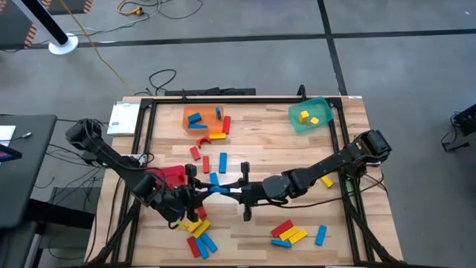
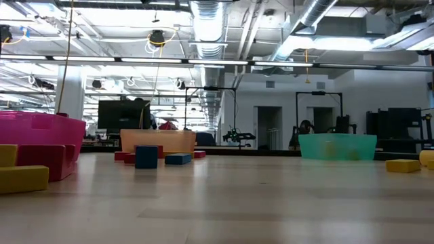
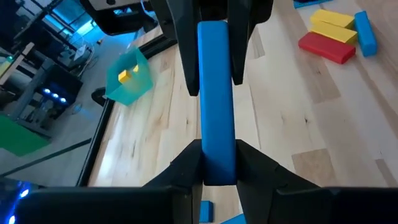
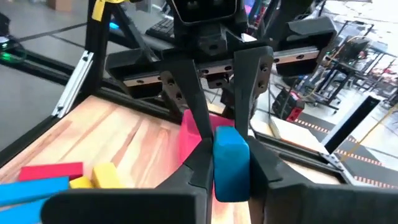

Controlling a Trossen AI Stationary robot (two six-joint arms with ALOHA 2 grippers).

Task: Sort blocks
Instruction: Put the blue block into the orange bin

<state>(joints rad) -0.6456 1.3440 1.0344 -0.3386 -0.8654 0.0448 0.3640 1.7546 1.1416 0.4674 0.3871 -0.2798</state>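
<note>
A blue block (image 1: 220, 190) hangs in the air over the middle of the table, held at both ends. My left gripper (image 1: 205, 192) comes at it from the table's left and my right gripper (image 1: 236, 191) from the right, fingertips facing each other. Both are shut on it. In the left wrist view the blue block (image 3: 216, 93) runs straight away from my left gripper (image 3: 219, 158) to the other arm's fingers. In the right wrist view only its blunt end shows, in my right gripper (image 4: 231, 158). The low view shows neither gripper. My left gripper pinches the block's left end (image 3: 217, 167) between its two fingers. The fingers come about level from the table's left and lie along the block. The block juts out ahead of them, clear of the table. My right gripper pinches the block's right end (image 4: 231, 146) between its two fingers. It comes about level from the table's right, in line with the block. The block is held clear of the table.
An orange bin (image 1: 204, 120) with blue blocks stands far centre, a teal bin (image 1: 311, 115) with yellow blocks far right, and a red bin (image 1: 172, 176) by my left arm. Loose blocks lie near left (image 1: 197, 234), near right (image 1: 290, 233) and mid-table (image 1: 204, 160).
</note>
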